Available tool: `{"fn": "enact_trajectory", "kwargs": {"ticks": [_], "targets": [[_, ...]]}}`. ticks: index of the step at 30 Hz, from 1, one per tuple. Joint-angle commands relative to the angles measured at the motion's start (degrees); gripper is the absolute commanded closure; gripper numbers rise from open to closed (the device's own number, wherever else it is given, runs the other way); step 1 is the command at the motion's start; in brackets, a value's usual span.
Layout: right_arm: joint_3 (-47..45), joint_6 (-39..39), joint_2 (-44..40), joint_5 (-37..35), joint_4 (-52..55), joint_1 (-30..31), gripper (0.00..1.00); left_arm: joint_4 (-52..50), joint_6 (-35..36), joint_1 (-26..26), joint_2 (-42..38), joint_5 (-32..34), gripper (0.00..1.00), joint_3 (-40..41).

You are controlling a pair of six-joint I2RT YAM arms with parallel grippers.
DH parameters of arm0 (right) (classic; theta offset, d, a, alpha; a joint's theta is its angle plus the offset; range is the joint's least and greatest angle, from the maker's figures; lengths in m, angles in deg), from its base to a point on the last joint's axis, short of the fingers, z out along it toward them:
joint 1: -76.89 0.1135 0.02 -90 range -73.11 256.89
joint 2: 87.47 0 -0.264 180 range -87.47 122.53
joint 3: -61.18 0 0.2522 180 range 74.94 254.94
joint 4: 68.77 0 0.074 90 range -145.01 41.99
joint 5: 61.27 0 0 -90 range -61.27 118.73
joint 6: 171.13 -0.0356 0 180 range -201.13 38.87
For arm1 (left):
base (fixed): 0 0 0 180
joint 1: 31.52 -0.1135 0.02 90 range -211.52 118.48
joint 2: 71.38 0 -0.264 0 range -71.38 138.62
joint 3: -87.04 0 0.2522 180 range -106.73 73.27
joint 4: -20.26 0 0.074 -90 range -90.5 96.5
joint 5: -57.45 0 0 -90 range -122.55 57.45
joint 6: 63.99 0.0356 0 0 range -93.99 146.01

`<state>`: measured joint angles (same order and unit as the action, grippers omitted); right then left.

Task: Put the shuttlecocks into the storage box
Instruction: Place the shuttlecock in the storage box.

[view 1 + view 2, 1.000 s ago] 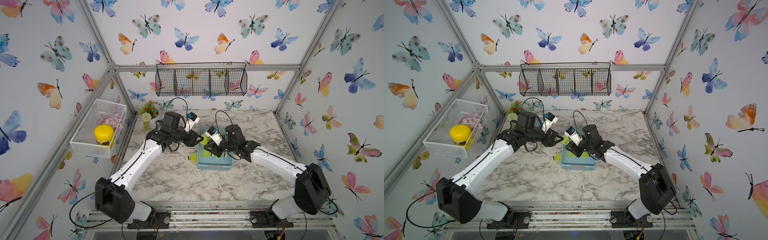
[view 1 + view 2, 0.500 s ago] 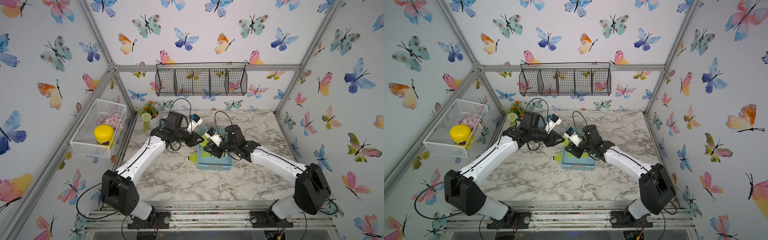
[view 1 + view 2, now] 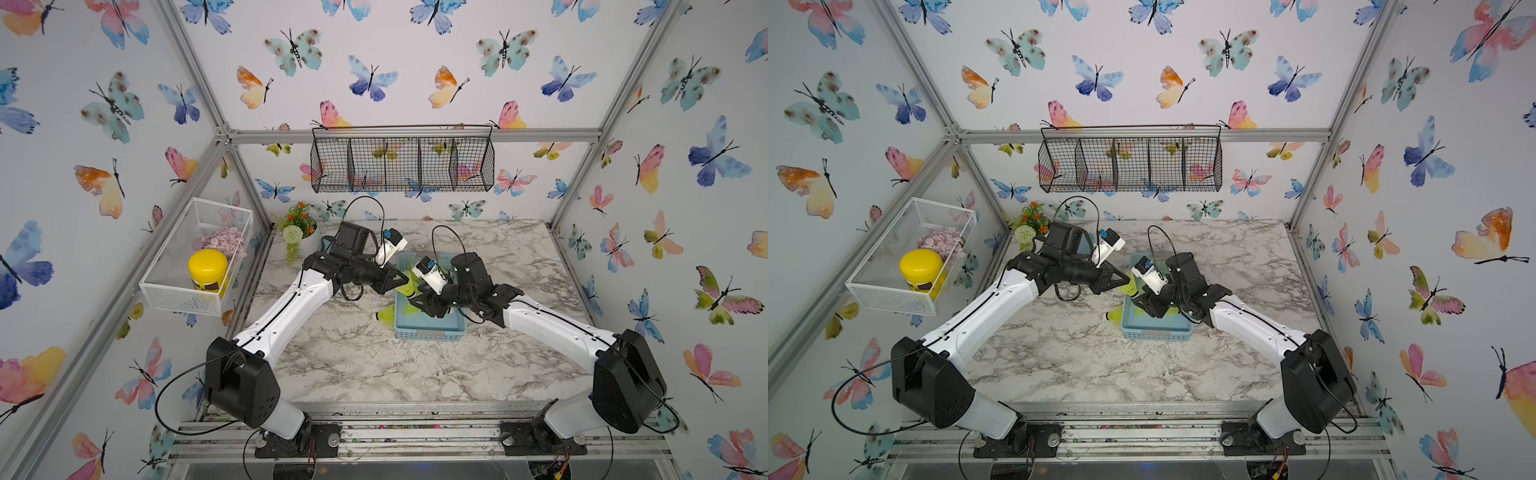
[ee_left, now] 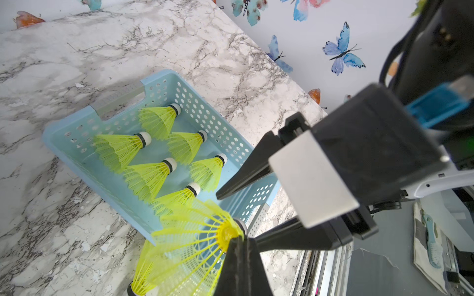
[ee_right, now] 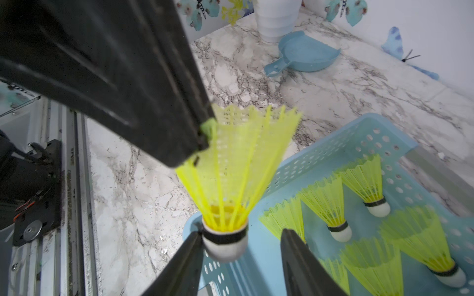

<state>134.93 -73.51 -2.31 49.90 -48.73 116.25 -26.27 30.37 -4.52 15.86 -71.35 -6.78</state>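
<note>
1. L gripper (image 4: 239, 241) is pinched tight on the skirt rim of the held shuttlecock (image 5: 230, 166). It's a thin bite, right at the lacy edge.
2. R gripper (image 5: 242, 232) has its jaws apart around the cork. One finger touches the black band, the other stands clear, so by my read the weight hangs on L's pinch alone.
3. The held shuttlecock sits above the storage box (image 4: 77, 133) wall on the L arm's side, not clearly over the floor.
4. Six shuttlecocks (image 4: 148, 176) lie inside the box. A loose shuttlecock (image 3: 385, 316) lies on the table (image 3: 353, 365) just beside the box's outer wall.
5. Risk: the skirt is soft mesh, so it could flex or slip out of the pinch on a quick move.
6. Risk: if let go here, the cork may hit the rim and bounce outside.
7. Risk: R's touching finger could drag or twist the held shuttlecock when it backs off.
8. Risk: the two grippers are v. close and could knock each other.
9. Risk: a low sweep could nudge the loose shuttlecock further off.
</note>
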Motion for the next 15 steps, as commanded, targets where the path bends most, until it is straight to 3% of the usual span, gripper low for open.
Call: {"fn": "enact_trajectory", "kwargs": {"ticks": [1, 7, 15], "targets": [[-2.37, -1.64, -3.17, -7.55, -2.16, -0.04, 0.41, 4.92, -8.23, -0.14, 0.02, 0.91, 1.00, 0.98], [-7.81, -2.29, -8.20, -10.22, -3.04, -4.14, 0.35, 18.89, -25.06, -0.21, -4.00, 4.62, 1.00, 8.20], [-14.11, -8.23, -14.43, -11.21, -5.32, -15.10, 0.34, 29.05, -42.32, 0.12, -7.38, 7.26, 1.00, 16.11]]}}
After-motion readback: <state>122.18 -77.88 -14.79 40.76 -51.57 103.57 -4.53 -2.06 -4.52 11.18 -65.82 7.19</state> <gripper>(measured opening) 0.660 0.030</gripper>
